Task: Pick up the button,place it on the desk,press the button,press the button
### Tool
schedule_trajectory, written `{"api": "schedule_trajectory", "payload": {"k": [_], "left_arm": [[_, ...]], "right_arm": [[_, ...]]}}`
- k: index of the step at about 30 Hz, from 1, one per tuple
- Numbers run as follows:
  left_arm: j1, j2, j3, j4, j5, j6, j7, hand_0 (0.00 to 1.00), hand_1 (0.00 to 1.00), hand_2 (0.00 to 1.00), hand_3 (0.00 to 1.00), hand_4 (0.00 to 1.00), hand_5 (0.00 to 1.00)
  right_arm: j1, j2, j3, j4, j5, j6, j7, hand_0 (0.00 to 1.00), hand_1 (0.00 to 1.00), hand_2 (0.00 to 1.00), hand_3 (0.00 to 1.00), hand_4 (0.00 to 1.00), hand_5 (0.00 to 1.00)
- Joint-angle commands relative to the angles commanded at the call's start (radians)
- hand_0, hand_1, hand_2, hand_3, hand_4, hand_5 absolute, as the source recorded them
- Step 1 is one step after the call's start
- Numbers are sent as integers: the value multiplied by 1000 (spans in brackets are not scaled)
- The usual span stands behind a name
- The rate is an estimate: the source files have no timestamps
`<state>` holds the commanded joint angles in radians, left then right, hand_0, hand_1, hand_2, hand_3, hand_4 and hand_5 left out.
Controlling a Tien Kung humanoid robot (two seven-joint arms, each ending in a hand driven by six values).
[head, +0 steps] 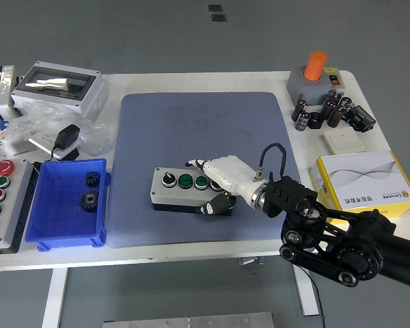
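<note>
Gripping the button box (183,188) at its right end, the right hand (224,176) has its fingers (199,165) over the top and the thumb at the front.

It lies near the middle of the blue mat (205,130) on the counter (260,82), with free mat on all sides; a blue bin (34,229) stands left.

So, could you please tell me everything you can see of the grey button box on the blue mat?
The button box is a low rectangular unit, light grey on top with a darker base, apparently plastic. Its top carries a row of controls: a black knob at the left, then two green buttons; further right a red button is partly hidden by the hand. It lies flat near the middle of the blue mat. The right robot hand grips its right end, white fingers over the top and the thumb against the near side.
</note>
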<state>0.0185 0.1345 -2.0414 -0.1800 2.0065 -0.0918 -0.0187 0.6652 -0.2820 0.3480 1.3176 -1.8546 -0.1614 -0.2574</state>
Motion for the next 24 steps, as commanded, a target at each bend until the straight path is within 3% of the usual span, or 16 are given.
{"api": "schedule_trajectory", "payload": {"k": [5,6,11,12,17,18,23,24], "left_arm": [[1,0,3,0,-3,0,0,736,742,592,591,526,169],[1,0,4,0,-4,0,0,736,741,592,592,530,169],[0,-1,8,0,-8,0,0,736,741,592,592,530,169],[0,-1,9,0,-9,0,0,737,742,593,593,535,169],[-1,0,12,0,-13,1,0,737,742,593,593,535,169],[-1,0,12,0,-13,1,0,737,742,594,594,541,172],[-1,1,10,0,-10,1,0,737,742,594,594,541,172],[-1,1,10,0,-10,1,0,737,742,595,596,544,169]], "right_arm": [[-2,3,-9,-8,12,-42,4,610,681,752,932,922,244],[-2,4,-10,-10,12,-46,4,508,528,544,774,740,81],[-4,6,-23,-21,8,-57,0,508,528,544,774,740,81],[-3,7,-25,-24,9,-59,-1,369,410,412,543,634,75],[1,8,-28,-35,8,-72,-5,369,410,412,543,634,75],[2,8,-28,-36,8,-75,-5,310,374,366,384,624,50],[25,20,7,-69,14,-114,-16,310,374,366,384,624,50],[32,25,18,-81,17,-122,-19,268,349,344,331,544,38]]}}
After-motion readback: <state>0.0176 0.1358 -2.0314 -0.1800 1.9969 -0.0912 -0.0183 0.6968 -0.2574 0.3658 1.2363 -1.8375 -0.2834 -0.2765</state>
